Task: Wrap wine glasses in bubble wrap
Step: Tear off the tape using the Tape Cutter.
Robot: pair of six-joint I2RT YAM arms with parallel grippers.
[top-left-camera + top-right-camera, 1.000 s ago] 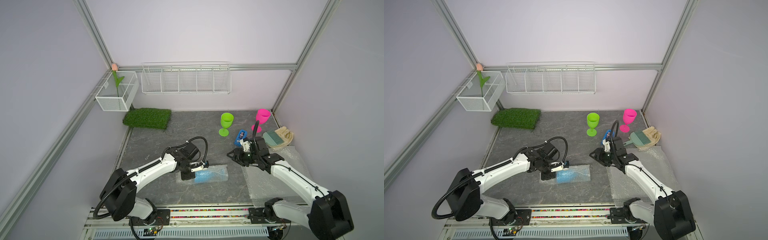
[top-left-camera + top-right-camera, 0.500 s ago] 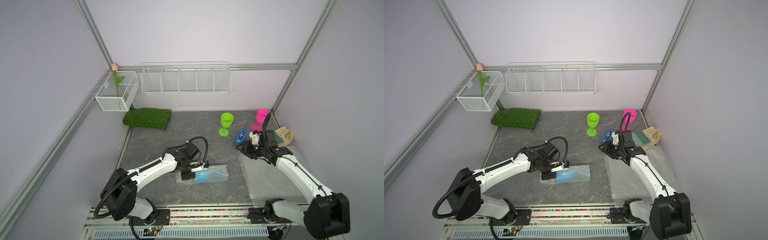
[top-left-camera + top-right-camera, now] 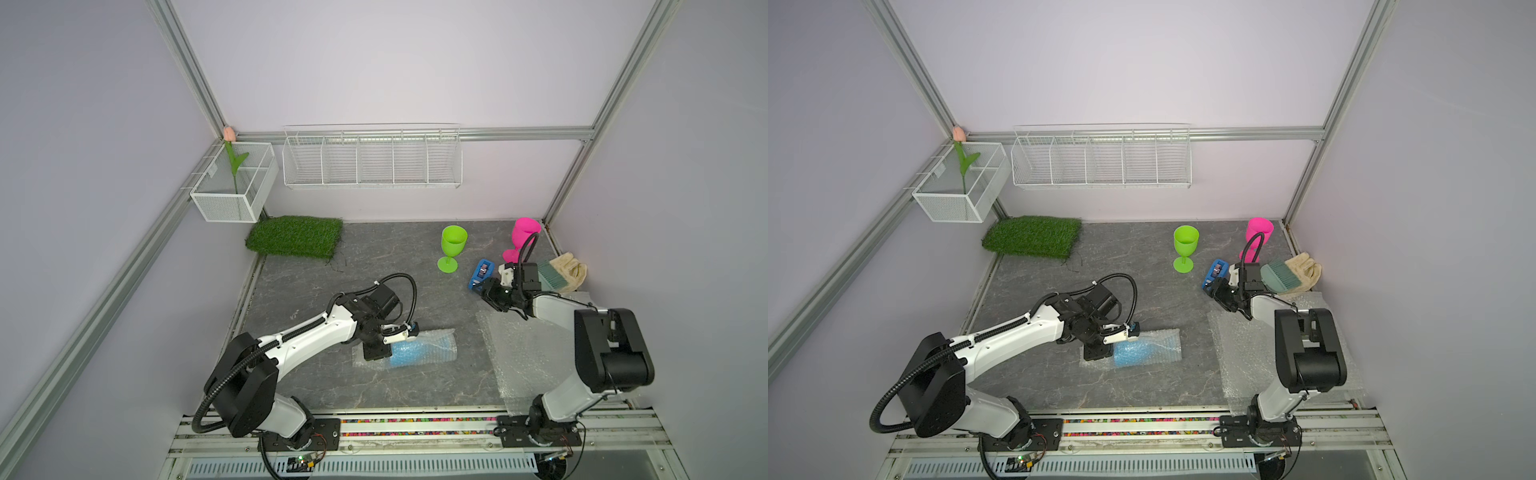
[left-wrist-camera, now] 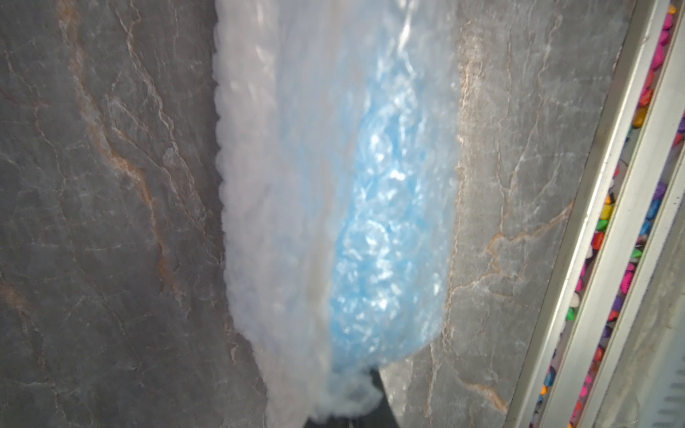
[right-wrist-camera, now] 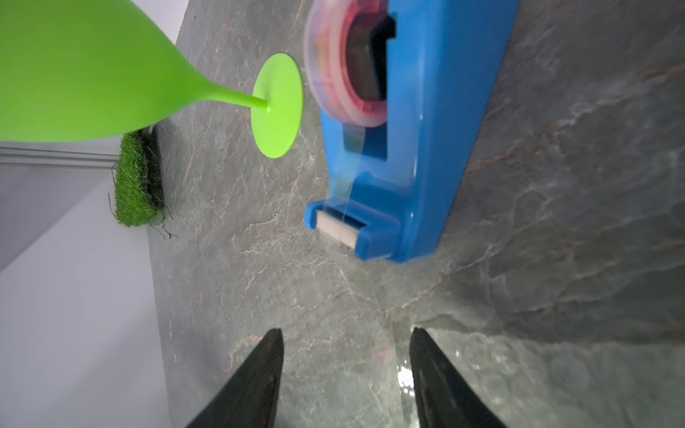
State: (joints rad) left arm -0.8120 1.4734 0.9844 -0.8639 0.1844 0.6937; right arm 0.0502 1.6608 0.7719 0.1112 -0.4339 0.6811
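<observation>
1. Three goblets were in view. The blue goblet (image 3: 419, 353) lay on its side at the front middle of the table (image 3: 374, 266), rolled inside one sheet of wrap (image 3: 440, 336).
2. The left gripper (image 3: 377, 352) was closed tight on the bunched wrap at one end of the blue goblet.
3. The green goblet (image 3: 452, 245) stood upright farther back. The pink goblet (image 3: 524, 232) stood upright near the back right corner. Both were bare.
4. The spare wrap (image 3: 523, 353) lay flat at the front right, under the right arm. Whether it was one sheet or several could not be told.
5. The right gripper (image 5: 346, 333) had its fingers wide apart and held nothing. It hung low by the spare wrap's corner and pointed at the one dispenser (image 5: 407, 148), near it but apart.
6. Farther out were one brush (image 3: 550, 276) overlapping one glove (image 3: 571, 270), one grass mat (image 3: 295, 236), and two wire baskets, small (image 3: 232, 187) and long (image 3: 372, 158). One tulip (image 3: 229, 134) stood in the small one.
</observation>
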